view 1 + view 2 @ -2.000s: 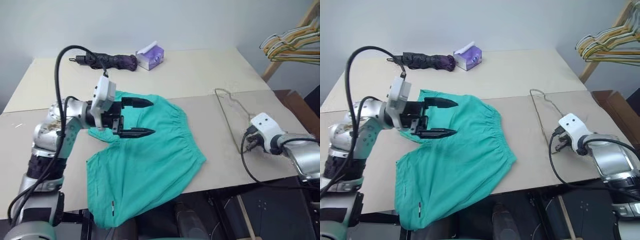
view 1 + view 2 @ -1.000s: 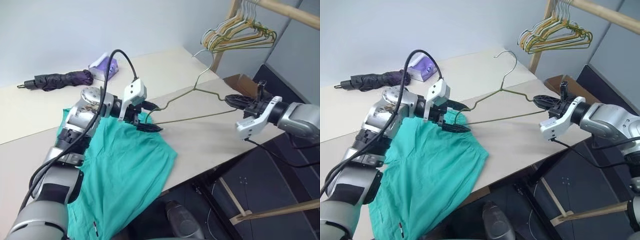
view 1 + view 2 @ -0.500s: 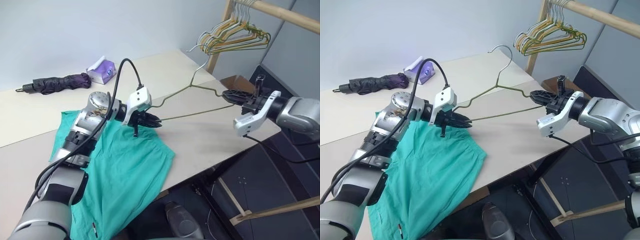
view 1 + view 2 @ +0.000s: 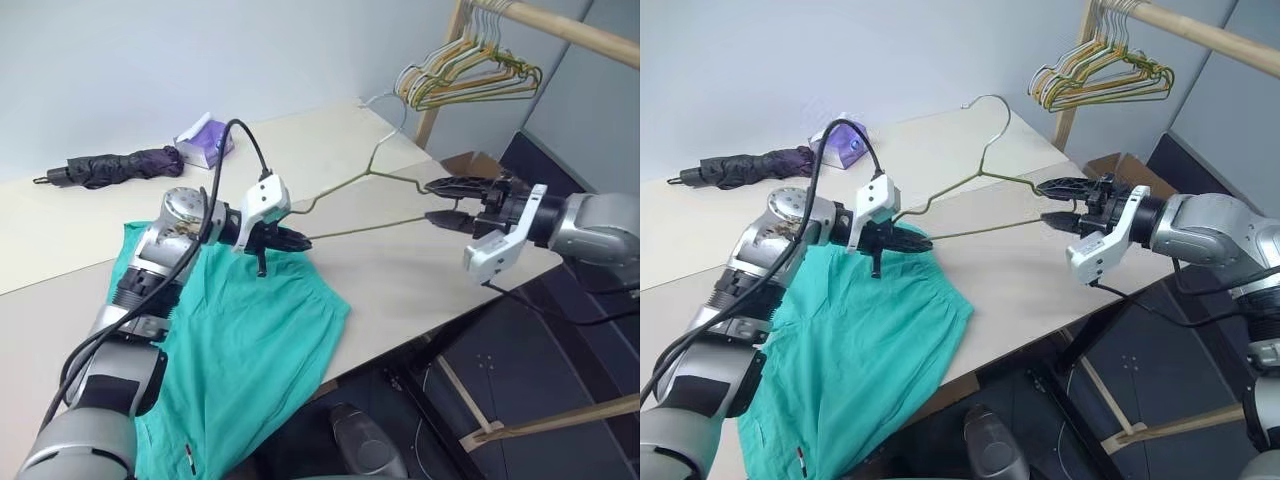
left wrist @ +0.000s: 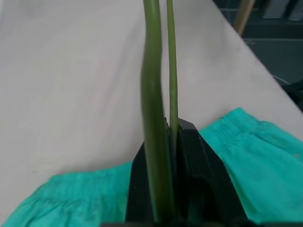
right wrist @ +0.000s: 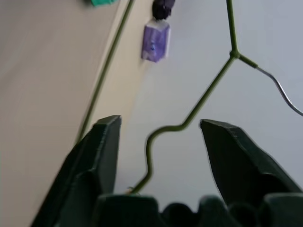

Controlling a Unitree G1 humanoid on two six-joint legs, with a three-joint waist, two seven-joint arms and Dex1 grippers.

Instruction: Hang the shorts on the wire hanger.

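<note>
Left end effector (image 4: 292,239) clamps the wire hanger (image 4: 372,172) by one corner; right end effector (image 4: 436,200) spread apart, so hanger may swing.

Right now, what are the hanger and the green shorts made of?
The hanger looks like thin metal wire with a dull olive coating: it keeps its bent shape while lifted off the table. The shorts look like soft matte cloth: they wrinkle, and the waistband is gathered.

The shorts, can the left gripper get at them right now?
Probably not yet: the left gripper hovers right over the shorts, but it is shut on the wire hanger, so it has no free jaws to take the cloth.
</note>
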